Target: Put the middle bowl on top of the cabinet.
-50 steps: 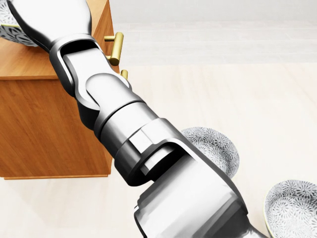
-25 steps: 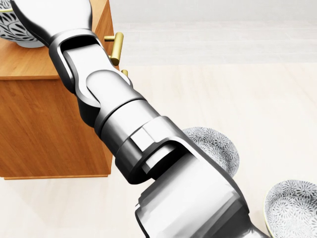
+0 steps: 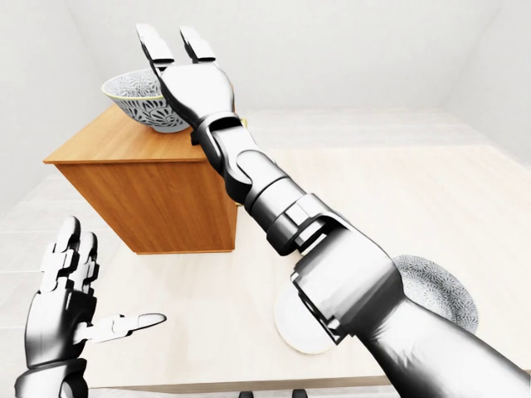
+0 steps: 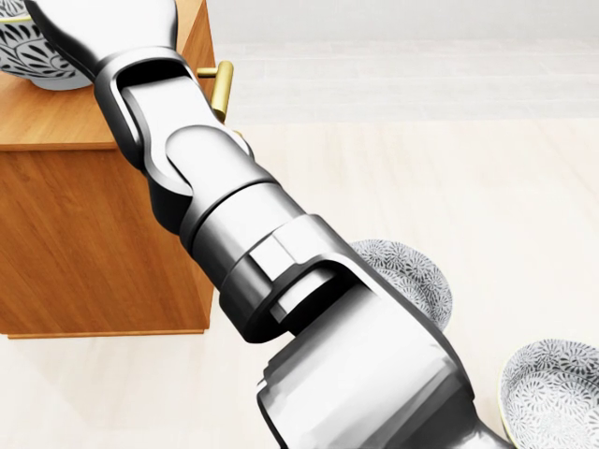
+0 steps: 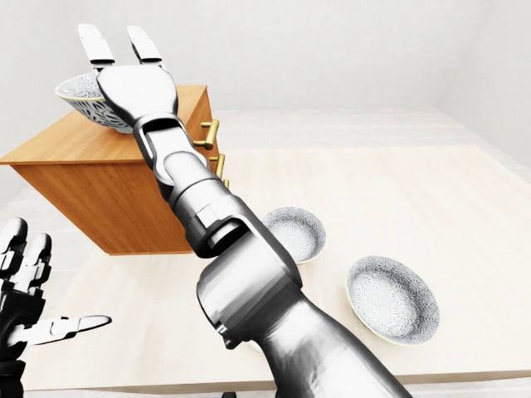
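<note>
The patterned middle bowl (image 3: 133, 94) stands upright on the wooden cabinet's top (image 3: 104, 143), near its far left corner; it also shows at the top left of the head view (image 4: 28, 51). My right hand (image 3: 175, 46) is open, its fingers stretched upward just right of the bowl and above it, closed round nothing. The right arm (image 4: 234, 234) runs diagonally across all views. At the lower left, my left hand (image 3: 112, 279) is open with spread fingers and empty.
Two more patterned bowls (image 5: 295, 232) (image 5: 392, 297) lie on the pale tabletop to the right of the cabinet (image 5: 108, 199). Brass drawer handles (image 5: 211, 133) stick out of the cabinet's right face. White walls close the room at the top.
The bowl has come out from behind the right hand and now sits upright on the cabinet top. The right forearm has shifted slightly right.
</note>
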`<state>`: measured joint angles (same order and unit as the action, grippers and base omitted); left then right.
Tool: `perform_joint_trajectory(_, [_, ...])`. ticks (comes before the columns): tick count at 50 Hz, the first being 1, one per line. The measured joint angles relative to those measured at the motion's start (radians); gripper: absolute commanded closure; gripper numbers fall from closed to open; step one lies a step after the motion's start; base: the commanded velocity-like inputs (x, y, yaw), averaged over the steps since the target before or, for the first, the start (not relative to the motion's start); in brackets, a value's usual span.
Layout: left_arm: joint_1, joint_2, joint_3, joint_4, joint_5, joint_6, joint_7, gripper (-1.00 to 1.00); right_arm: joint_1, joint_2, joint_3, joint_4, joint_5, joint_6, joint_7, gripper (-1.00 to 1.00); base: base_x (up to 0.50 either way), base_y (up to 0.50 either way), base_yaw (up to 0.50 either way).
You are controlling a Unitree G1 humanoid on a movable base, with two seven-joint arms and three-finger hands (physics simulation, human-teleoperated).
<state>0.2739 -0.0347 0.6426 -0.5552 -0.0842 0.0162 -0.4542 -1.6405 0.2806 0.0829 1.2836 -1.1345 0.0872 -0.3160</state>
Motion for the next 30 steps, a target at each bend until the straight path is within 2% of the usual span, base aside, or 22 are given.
perform_joint_trajectory(30, [-0.001, -0.002, -0.001, -0.026, -0.003, 0.023, 0.0, -1.0, -0.017, -0.032, -0.038, 0.006, 0.048, 0.0, -0.046, -1.0, 0.0, 0.0, 0.0])
